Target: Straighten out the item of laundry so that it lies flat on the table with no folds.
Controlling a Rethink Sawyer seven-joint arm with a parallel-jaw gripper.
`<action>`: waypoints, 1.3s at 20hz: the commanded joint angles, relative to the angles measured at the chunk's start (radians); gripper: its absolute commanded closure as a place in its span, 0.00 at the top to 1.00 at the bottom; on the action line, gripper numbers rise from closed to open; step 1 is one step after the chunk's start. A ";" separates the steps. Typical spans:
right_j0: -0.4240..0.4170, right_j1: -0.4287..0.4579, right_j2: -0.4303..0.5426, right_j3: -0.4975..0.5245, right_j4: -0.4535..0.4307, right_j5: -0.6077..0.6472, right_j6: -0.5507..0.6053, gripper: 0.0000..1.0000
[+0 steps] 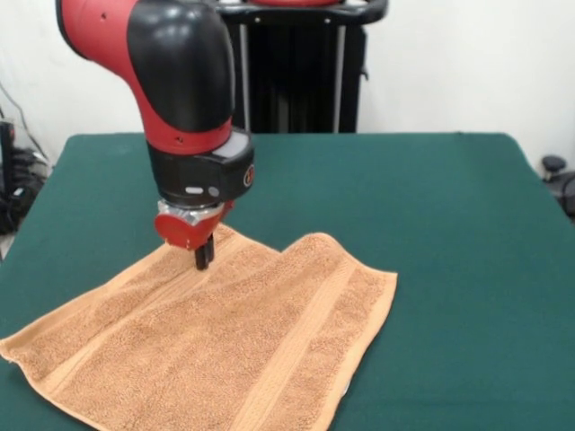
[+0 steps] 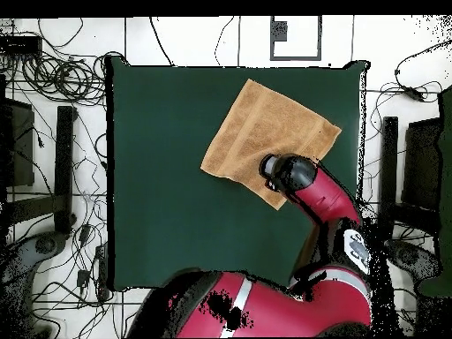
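**A:** Reading the front view from the left: what lies where?

**B:** Towel [image 1: 207, 346] first; its leftmost corner sits by the table's [image 1: 449, 206] left edge, low in the picture; the cloth spreads rightward to about mid-table and runs off the bottom edge of the picture; two woven bands cross it; no fold shows along its right end, and the far edge looks single beneath the arm.

**A:** And the arm?

**B:** Red and black arm [image 1: 180, 81] comes down over the towel's far edge; gripper [image 1: 203, 259] has its dark tips pressed against the cloth just inside that edge; they look drawn close together, but whether they pinch terry I cannot tell.

**A:** Right of that?

**B:** Bare green felt out to the right edge.

**A:** Overhead?

**B:** Towel [image 2: 269, 132] lies turned like a diamond in the table's [image 2: 168, 177] upper right quarter; one corner nears the top edge, another nears the right edge; wrist [image 2: 287, 172] covers cloth just above its lower corner; gripper itself hidden under the wrist there.
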 commanded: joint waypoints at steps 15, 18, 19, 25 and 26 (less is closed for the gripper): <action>0.094 0.045 0.065 0.066 -0.075 0.018 0.076 0.00; 0.123 0.111 0.000 -0.017 -0.083 0.126 0.112 0.00; 0.119 0.115 -0.003 -0.022 -0.081 0.139 0.108 0.00; 0.139 0.158 -0.054 -0.057 -0.076 0.185 0.129 0.00; 0.143 0.172 -0.062 -0.066 -0.075 0.182 0.133 0.00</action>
